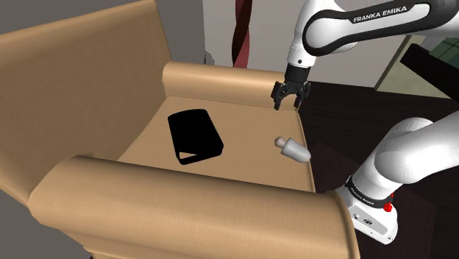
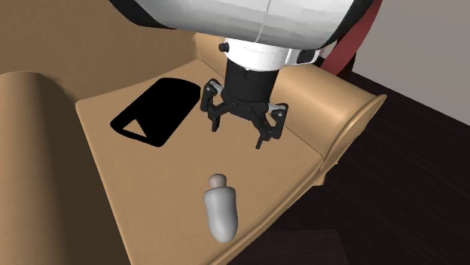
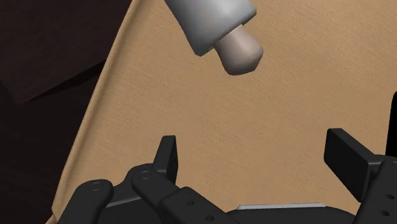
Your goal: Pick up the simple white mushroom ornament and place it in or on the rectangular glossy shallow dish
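The mushroom ornament, a pale grey rounded body with a small beige knob at one end, lies tipped on its side on the tan sofa seat. It is close to the seat's open edge, beyond which a dark floor begins. Its knob points toward my end effector, which hangs above the seat, apart from the ornament and touching nothing. In the wrist view the two black fingers stand wide apart with only bare cushion between them, so I judge the hand is set up for a grasp not yet begun. The ornament sits ahead of the fingers, not between them. The rectangular dish, glossy black and shallow, lies flat on the same seat, well apart from the ornament toward the shoulder view's left, with nothing in it, ready to receive it.
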`<state>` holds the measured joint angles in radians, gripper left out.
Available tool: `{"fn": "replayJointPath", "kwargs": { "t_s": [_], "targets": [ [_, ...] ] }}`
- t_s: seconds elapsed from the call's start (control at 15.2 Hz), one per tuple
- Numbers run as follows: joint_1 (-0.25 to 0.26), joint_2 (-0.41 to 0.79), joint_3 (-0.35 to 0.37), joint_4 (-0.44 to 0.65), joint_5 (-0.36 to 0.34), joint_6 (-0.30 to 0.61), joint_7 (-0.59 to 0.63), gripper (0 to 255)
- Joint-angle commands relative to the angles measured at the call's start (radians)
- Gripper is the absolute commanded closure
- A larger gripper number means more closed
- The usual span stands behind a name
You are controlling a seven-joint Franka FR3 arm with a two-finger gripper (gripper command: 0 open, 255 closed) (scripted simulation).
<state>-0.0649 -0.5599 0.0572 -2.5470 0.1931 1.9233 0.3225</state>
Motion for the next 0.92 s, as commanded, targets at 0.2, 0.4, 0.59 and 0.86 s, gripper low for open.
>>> {"fn": "replayJointPath", "kwargs": {
  "t_s": [0.2, 0.4, 0.59, 0.86],
  "targets": [
    [0.0, 0.06, 0.012, -0.042, 0.037, 0.11, 0.035, 0],
    [0.005, 0.076, 0.018, -0.071, 0.045, 0.156, 0.032, 0],
    [0.007, 0.086, 0.021, -0.085, 0.05, 0.18, 0.031, 0],
    [0.007, 0.086, 0.021, -0.085, 0.05, 0.18, 0.031, 0]
  ]
}}
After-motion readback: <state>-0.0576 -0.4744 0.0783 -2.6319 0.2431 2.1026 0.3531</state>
